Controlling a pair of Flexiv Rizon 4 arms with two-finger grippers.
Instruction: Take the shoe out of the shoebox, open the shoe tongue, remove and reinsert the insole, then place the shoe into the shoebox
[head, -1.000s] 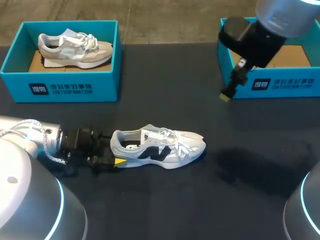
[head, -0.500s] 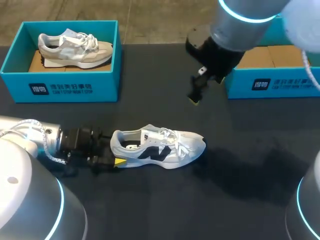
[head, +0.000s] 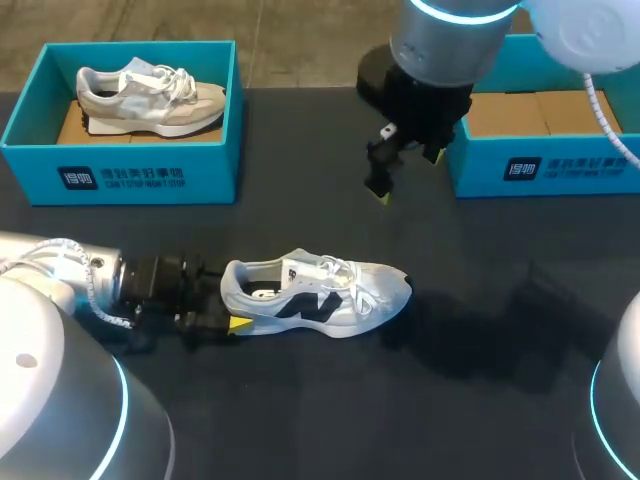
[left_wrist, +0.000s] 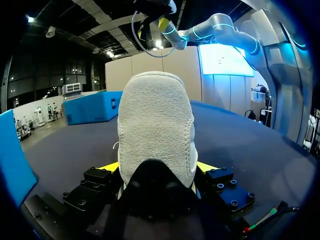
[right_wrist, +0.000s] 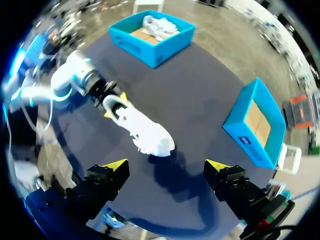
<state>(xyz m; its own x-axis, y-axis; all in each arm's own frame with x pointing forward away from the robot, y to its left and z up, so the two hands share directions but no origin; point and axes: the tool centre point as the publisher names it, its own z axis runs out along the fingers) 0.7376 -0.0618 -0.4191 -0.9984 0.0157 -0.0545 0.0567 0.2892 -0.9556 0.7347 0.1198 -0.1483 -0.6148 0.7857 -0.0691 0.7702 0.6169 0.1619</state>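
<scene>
There are 2 shoes, 2 blue shoeboxes and 2 arms on the dark table (head: 500, 400).

The first shoe is the white shoe (head: 315, 290) with a black mark on its side. It stands upright on its sole on the bare table, in front of the left arm and outside both boxes. Its long axis runs from left to right across the table. The heel points to the robot's left and the toe to the robot's right.

The left gripper (head: 226, 298) lies low on the table at the heel. In the left wrist view the heel sits between the 2 yellow tips, which press on it from both sides.

The second shoe, a grey shoe (head: 150, 98), lies inside the left shoebox (head: 120, 175), its toe also to the right. The right shoebox (head: 545, 170) shows its brown cardboard floor.

The right gripper (head: 380, 188) hangs above the table between the 2 boxes, beyond the white shoe and apart from it. Its 2 fingers stand wide apart and hold nothing.
</scene>
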